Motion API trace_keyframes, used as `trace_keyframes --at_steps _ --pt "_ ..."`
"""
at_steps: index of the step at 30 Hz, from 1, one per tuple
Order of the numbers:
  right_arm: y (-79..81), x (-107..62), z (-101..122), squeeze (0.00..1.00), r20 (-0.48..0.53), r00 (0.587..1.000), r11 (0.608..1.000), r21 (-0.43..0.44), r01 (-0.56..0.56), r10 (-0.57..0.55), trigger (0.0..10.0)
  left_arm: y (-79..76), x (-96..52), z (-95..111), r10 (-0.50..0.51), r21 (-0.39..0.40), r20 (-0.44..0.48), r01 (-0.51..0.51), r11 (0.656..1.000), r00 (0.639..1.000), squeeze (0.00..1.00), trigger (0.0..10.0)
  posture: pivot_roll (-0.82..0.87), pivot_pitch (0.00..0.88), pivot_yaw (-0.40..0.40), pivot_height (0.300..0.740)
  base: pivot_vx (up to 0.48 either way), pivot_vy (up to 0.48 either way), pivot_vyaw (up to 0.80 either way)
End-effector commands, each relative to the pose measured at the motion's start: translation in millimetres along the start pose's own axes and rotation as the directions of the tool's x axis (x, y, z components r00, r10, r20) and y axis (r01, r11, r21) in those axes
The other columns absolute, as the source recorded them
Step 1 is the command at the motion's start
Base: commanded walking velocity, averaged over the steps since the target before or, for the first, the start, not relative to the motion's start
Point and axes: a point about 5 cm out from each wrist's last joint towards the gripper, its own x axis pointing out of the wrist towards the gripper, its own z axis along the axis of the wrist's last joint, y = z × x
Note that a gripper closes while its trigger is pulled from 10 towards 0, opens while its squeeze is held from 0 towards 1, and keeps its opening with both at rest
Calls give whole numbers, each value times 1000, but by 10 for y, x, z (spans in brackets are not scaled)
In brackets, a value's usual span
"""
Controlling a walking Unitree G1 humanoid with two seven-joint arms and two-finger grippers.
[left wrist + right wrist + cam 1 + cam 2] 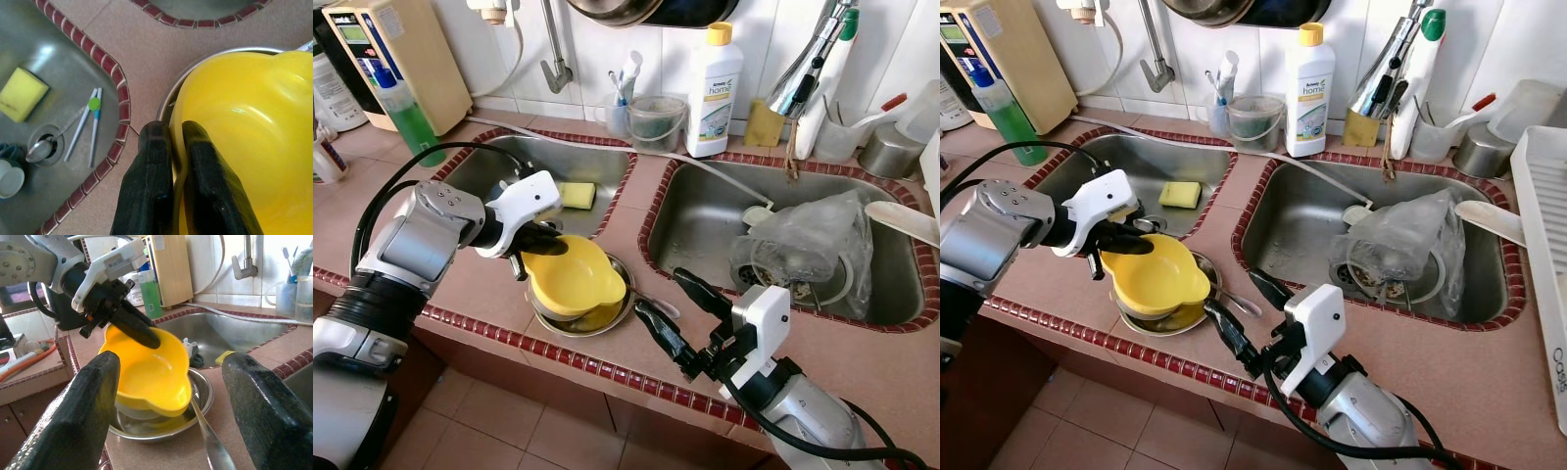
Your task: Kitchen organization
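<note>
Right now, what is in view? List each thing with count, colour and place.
yellow bowl: 1, yellow, in the metal bowl
metal bowl: 1, silver, counter between sinks
sponge: 1, yellow, left sink
plastic bag: 1, clear, right sink
detergent bottle: 1, white with yellow cap, behind sinks
green bottle: 1, green, far left of the counter
left tool: 1, black, shut on the yellow bowl's rim
right tool: 1, black, open, right of the bowls

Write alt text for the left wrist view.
The left hand pinches the rim of a yellow bowl sitting in a steel bowl on the tiled counter. Beside it, a sink holds a yellow sponge and spoon.
</note>
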Motion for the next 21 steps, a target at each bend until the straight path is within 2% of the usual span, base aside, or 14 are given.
trace_keyframes --at_steps 1,6,14,21 --pt "32 8 2 0 3 1000 1000 9 -10 10 10000 67 -70 102 22 4 26 -22 1000 999 0 10000 -52 76 124 740 0 0 0" --pt "36 4 1 0 4 1000 1000 10 -6 6 10000 100 -89 194 27 -11 64 -26 1000 998 0 10000 -53 80 126 740 0 0 0" --pt "38 3 0 0 3 1000 1000 11 -7 7 10000 123 -130 224 31 28 55 -32 999 998 0 10000 -48 84 125 740 0 0 0" --pt "40 4 -1 0 3 1000 1000 13 -9 9 10000 123 -125 206 32 26 48 -33 999 998 0 10000 -47 85 126 740 0 0 0"
